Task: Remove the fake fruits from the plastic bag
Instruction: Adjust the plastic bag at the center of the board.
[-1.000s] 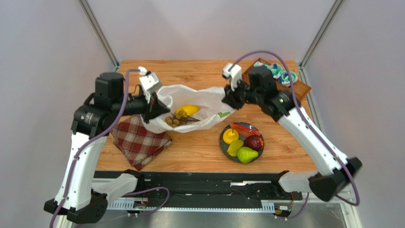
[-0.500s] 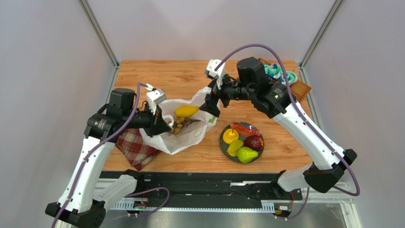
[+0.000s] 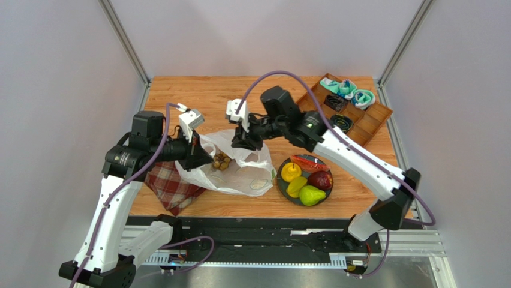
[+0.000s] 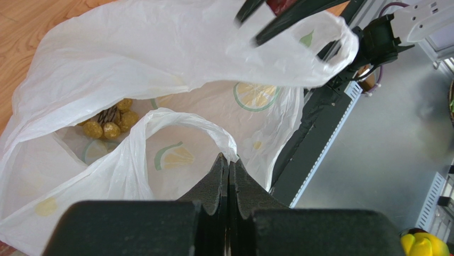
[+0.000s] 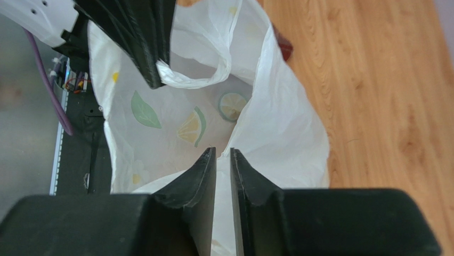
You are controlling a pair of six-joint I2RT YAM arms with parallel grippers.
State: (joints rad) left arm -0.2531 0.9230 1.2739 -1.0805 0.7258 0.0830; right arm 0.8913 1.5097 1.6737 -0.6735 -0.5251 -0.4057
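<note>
- Swinging in from the right end of the bag, the right claw (image 3: 241, 141) now stands over the far rim of the bag (image 3: 243, 175). Its jaws are a little apart, with white film at the tips. I cannot tell if they pinch the film or only touch it.
- The left claw (image 4: 228, 160) has moved only a little. It is clenched on one handle loop (image 4: 176, 120) at the left side and holds it up.
- Between the two claws the bag is no longer spread wide. It is gathered into a smaller heap, nearer to the front edge of the table (image 3: 198, 96), between the plaid cloth (image 3: 165, 187) and the plate (image 3: 280, 180).
- The mango that lay in the open mouth before does not show now. Only the grapes (image 3: 221, 161) are seen inside. I judge that the mango is under a fold, so two fruits are probably still to take out, and the mouth must be opened again first.
- The bag is thin, white, half see-through and crinkled, printed with lemon slices and green leaves. It hangs slack and will fold easily.
- On the plate lie the watermelon slice (image 3: 309, 162), starfruit (image 3: 291, 172), apple (image 3: 321, 179) and pear (image 3: 312, 195), already out.
</note>
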